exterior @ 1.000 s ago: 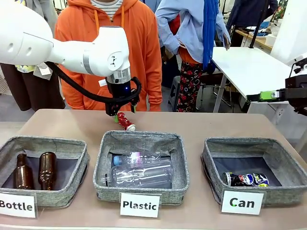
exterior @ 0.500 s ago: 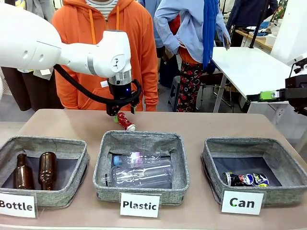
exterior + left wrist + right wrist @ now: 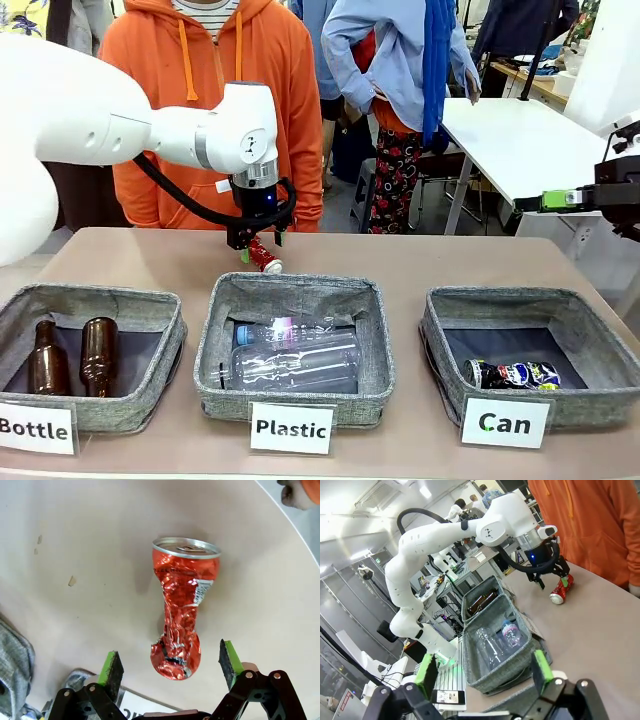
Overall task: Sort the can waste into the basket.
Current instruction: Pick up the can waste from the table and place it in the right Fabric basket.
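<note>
Near edge, right: grey felt square basket carded "Can" (image 3: 590, 340), dark printed crushed can (image 3: 513, 375) lying inside. Beyond the middle grey "Plastic" basket (image 3: 370, 330): red crushed metal can (image 3: 264, 256) on the tan table (image 3: 450, 265), left gripper (image 3: 260, 247) over it, jaws wide, green pads (image 3: 111, 666) flanking, not touching. Right gripper (image 3: 482, 672) wide, empty

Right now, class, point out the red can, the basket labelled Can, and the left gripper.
red can (image 3: 184, 605): left wrist view, crumpled middle.
basket labelled Can (image 3: 510, 303): front view, far wall.
left gripper (image 3: 170, 657): left wrist view, midway between its open fingertips.
</note>
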Controlling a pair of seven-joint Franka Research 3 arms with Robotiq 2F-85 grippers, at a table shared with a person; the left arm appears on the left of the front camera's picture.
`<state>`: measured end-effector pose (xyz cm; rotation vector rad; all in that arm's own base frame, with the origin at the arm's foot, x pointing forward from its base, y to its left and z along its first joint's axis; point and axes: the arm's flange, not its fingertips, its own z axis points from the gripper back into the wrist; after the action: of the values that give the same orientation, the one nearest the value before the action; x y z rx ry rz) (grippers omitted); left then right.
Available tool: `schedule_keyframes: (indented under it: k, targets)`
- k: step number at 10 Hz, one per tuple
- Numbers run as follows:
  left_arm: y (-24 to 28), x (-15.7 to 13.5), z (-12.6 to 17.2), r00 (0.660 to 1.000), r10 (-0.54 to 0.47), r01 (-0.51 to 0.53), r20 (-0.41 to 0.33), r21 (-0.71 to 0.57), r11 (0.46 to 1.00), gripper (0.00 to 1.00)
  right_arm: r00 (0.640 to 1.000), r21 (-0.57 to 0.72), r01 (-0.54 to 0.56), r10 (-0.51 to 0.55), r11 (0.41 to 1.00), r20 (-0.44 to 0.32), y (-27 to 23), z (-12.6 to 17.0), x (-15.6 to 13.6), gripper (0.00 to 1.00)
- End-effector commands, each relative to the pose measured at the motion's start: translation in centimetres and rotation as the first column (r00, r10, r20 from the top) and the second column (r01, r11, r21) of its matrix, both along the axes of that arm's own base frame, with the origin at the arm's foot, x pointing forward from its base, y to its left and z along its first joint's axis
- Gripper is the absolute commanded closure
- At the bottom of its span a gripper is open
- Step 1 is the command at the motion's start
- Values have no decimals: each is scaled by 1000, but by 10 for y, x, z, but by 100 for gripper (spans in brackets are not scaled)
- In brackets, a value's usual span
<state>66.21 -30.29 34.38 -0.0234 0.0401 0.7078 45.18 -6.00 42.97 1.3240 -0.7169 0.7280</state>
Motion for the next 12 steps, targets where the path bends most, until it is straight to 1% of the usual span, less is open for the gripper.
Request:
schedule_keyframes:
  k: [1,2,3,5,8,9,10,11,12]
  targets:
    - [2,13,-1,1000,11,-11,-10,20,1000,0,1000,-10,4,-4,1000,4,0,2,-2,0]
    - [4,18,-7,1000,25,-25,7,17,1000,0,1000,-10,4,-4,1000,4,0,2,-2,0]
    - [4,25,-14,1000,17,-17,-4,20,1000,0,1000,-10,4,-4,1000,4,0,2,-2,0]
    - [3,34,-25,999,32,-31,-30,52,998,0,1000,-10,4,-4,1000,4,0,2,-2,0]
    - [5,43,-41,998,63,-61,-18,91,994,0,1000,-10,4,-4,1000,4,0,2,-2,0]
    - [4,44,-46,997,62,-58,-42,91,994,0,1000,-10,4,-4,1000,4,0,2,-2,0]
    - [3,46,-51,996,69,-62,-54,121,991,0,1000,-10,4,-4,1000,4,0,2,-2,0]
    - [2,46,-54,994,70,-57,-90,144,988,0,1000,-10,4,-4,1000,4,0,2,-2,0]
    - [3,46,-55,991,71,-52,-114,168,984,60,1000,-10,4,-4,1000,4,0,2,-2,0]
